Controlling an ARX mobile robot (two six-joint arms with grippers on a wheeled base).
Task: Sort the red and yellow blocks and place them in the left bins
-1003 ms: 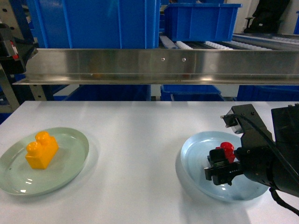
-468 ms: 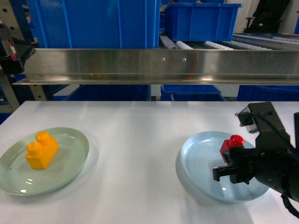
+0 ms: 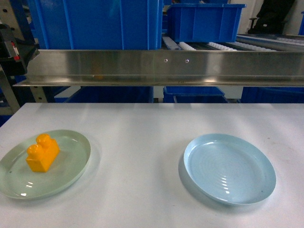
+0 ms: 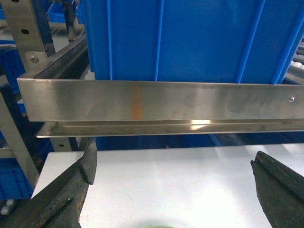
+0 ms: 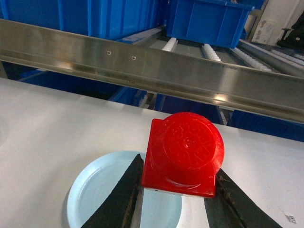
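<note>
Head view: a white table [image 3: 142, 142] carries two round plates, a pale green plate [image 3: 71, 166] at left and a pale blue plate [image 3: 229, 167] at right, well apart. The longer orange-yellow plastic brick with two studs [image 3: 42, 152] sits on the green plate, left of its centre; the blue plate holds nothing. Behind the table runs a brushed steel rail [image 3: 161, 66], above which stand large deep blue plastic crates [image 3: 95, 23]. Only the left gripper appears in this view, at the upper left edge. Right wrist view: the right gripper [image 5: 176, 192] pinches the small glossy red cube with one round stud [image 5: 183, 154] between its two dark fingers [image 5: 124, 194], the stud facing the camera; the cube is held in the air above the table, with the pale blue plate seen below it, toward the left. Left wrist view: the left gripper [image 4: 175, 183] has its dark fingers [image 4: 66, 190] spread wide, with nothing between them, and faces the steel rail and a blue crate wall; a sliver of green shows at the bottom edge.
</note>
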